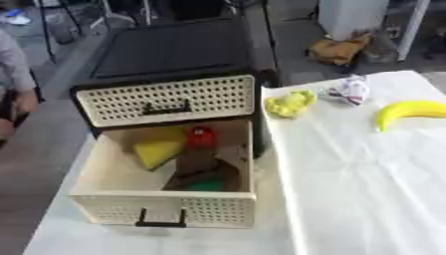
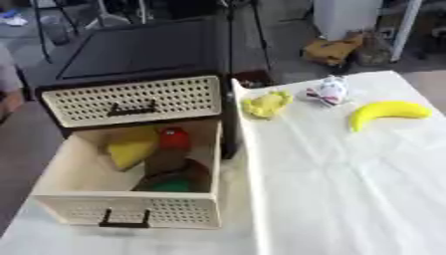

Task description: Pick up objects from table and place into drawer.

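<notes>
**Open drawer holding several items; three objects on the tabletop**

No robot hand is seen in either view, so its opening and any hold cannot be told.

Nearest, a cream perforated drawer [image 1: 164,209] with a black handle is pulled out toward the camera. Inside it are seen one yellow wedge-shaped item [image 1: 159,151] at the left, one red item [image 1: 201,137] toward the back, a brown item [image 1: 202,169] in the middle and something green [image 1: 207,185] near the front wall; the last two are too blurred to be made out further.

Behind the open drawer, one shut drawer [image 1: 167,101] of the same kind is set in a black cabinet [image 1: 174,50].

To the right, a white-covered tabletop [image 1: 366,189] is spread. On its far part three objects lie well apart from the drawer: one yellow crumpled object [image 1: 289,103] just beside the cabinet, one white patterned object [image 1: 350,90] near it, and one banana [image 1: 409,111] toward the right edge.

On the floor beyond, a tan bundle [image 1: 338,49] is seen.
</notes>
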Robot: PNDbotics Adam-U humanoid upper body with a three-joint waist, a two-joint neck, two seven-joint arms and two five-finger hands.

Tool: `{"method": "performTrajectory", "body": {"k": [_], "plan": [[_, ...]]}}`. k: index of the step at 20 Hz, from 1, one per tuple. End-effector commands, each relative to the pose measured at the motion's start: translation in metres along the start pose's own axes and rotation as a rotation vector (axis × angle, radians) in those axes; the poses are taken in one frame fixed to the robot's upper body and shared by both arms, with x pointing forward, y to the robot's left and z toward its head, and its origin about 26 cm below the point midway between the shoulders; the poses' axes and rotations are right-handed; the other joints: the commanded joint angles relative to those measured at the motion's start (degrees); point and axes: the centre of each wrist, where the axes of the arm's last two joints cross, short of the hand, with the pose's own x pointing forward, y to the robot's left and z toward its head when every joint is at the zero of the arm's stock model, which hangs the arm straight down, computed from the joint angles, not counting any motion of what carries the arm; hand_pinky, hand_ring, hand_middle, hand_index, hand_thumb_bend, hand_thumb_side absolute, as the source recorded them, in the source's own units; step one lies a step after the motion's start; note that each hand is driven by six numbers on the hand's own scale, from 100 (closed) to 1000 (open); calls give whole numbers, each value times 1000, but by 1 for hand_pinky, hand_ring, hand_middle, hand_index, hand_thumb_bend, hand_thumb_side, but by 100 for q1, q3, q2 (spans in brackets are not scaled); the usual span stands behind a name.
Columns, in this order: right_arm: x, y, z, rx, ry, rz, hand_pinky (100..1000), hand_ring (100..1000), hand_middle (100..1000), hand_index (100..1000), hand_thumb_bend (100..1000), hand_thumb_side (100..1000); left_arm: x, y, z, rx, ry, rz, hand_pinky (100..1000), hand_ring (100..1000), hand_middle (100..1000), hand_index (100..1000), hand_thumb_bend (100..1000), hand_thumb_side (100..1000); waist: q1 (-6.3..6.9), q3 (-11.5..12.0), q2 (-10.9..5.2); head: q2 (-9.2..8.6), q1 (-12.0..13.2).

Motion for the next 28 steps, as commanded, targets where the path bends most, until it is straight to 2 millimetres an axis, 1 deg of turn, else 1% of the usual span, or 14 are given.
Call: {"method": "performTrajectory", "body": {"k": [1, 3, 4, 7, 10, 11, 12, 13, 14, 17, 20, 23, 28], "plan": [[9, -11, -6, -39, -57, -7, 586, 790, 577, 816, 183, 1000, 5, 0, 1, -189, 33, -21, 100, 202, 499, 802, 100, 1000, -11, -35, -77, 28, 61], [9, -10, -5, -59, -65, -37, 587, 790, 576, 816, 194, 1000, 5, -6, 6, -298, 89, -8, 100, 230, 540, 822, 100, 1000, -12, -72, -68, 9, 93], [9, -9, -5, -69, -67, -53, 587, 790, 576, 816, 198, 1000, 5, -8, 5, -351, 108, -6, 100, 233, 546, 825, 100, 1000, -15, -79, -66, 0, 100], [8, -6, -3, -99, -67, -102, 589, 791, 574, 816, 207, 1000, 5, -7, -6, -501, 141, -32, 100, 227, 592, 847, 100, 1000, -44, -90, -58, -35, 124], [7, -3, -1, -137, -64, -152, 589, 791, 573, 816, 206, 1000, 7, 1, -22, -647, 142, -95, 100, 200, 612, 875, 100, 1000, -93, -98, -45, -92, 142], [7, -3, -1, -163, -61, -195, 590, 792, 573, 816, 208, 1000, 8, 2, -26, -727, 136, -140, 100, 139, 615, 913, 100, 1000, -112, -103, -41, -114, 149], [8, -7, -3, -195, -56, -279, 590, 792, 572, 815, 210, 1000, 7, -2, -28, -833, 126, -208, 100, 118, 616, 923, 100, 1000, -128, -115, -33, -134, 159], [9, -11, -4, -214, -53, -353, 590, 792, 571, 815, 212, 1000, 5, -9, -27, -905, 118, -266, 100, 100, 613, 941, 100, 1000, -136, -129, -25, -148, 173], [10, -16, -5, -222, -53, -406, 591, 792, 571, 814, 212, 1000, 3, -17, -27, -943, 109, -307, 100, 100, 610, 949, 100, 1000, -139, -142, -17, -153, 193], [11, -23, -6, -223, -49, -477, 591, 792, 568, 813, 212, 1000, 0, -34, -31, -960, 74, -378, 100, 100, 589, 957, 100, 1000, -147, -163, -3, -133, 247], [11, -25, -6, -218, -47, -498, 591, 791, 566, 812, 212, 1000, -1, -44, -38, -951, 49, -417, 100, 100, 581, 943, 100, 1000, -150, -168, 4, -112, 288], [11, -25, -6, -217, -42, -508, 591, 790, 564, 812, 211, 1000, -1, -50, -46, -950, 41, -442, 100, 100, 580, 932, 100, 1000, -150, -170, 9, -120, 325], [10, -23, -5, -213, -35, -517, 591, 789, 560, 811, 216, 1000, 0, -55, -65, -915, 5, -492, 100, 100, 563, 895, 100, 1000, -168, -178, 23, -146, 367]]}}
